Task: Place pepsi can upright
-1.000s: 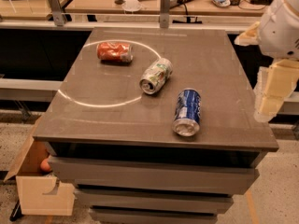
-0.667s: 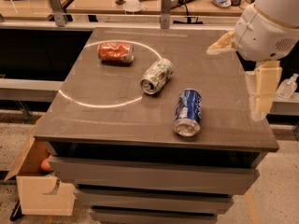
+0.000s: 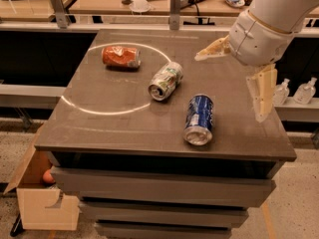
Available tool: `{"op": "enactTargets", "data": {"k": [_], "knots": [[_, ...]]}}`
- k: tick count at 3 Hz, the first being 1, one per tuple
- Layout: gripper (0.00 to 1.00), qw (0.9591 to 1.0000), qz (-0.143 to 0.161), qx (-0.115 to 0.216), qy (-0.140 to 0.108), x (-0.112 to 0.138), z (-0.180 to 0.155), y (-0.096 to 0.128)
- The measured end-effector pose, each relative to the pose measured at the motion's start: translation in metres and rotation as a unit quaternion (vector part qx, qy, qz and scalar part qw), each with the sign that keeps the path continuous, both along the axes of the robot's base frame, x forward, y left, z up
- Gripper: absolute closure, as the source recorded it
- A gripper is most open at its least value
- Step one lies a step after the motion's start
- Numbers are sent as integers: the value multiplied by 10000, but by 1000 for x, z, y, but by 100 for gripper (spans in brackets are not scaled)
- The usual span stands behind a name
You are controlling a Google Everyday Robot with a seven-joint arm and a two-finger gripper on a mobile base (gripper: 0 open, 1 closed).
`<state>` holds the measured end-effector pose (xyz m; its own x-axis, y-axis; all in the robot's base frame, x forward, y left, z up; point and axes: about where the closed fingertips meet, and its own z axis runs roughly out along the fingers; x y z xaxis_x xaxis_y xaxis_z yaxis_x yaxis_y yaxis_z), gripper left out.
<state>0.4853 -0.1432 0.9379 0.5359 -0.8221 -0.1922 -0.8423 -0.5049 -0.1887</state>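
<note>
The dark blue pepsi can [image 3: 199, 117] lies on its side on the dark table [image 3: 99, 128], right of the middle, its silver top toward the front edge. My gripper [image 3: 228, 88] hangs above the table's right part, up and to the right of the can and apart from it. It is open and empty, with the fingers spread wide: one cream finger [image 3: 213, 49] points left, the other [image 3: 262, 91] points down past the can's right side.
An orange-red can [image 3: 120, 56] and a silver-and-green can [image 3: 165, 80] lie on their sides by a white circle line [image 3: 99, 109]. A cardboard box [image 3: 42, 198] stands on the floor at lower left. Clear bottles [image 3: 282, 91] sit on a shelf at right.
My arm and gripper have moved left from beyond the table's right edge to above its right part, nearer the pepsi can. The cans have not moved.
</note>
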Motion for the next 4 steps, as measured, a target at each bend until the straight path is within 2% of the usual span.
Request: {"op": "enactTargets", "data": {"k": [1,2,3,4], "knots": [[0,9956,929,28,-117,7,-5,17],[0,9738,2242,-155,-342,13,-9,35],[0,9479,3144,-116,-500,14,-11,48],[0,9264,3684,-381,-680,25,-33,43]]}}
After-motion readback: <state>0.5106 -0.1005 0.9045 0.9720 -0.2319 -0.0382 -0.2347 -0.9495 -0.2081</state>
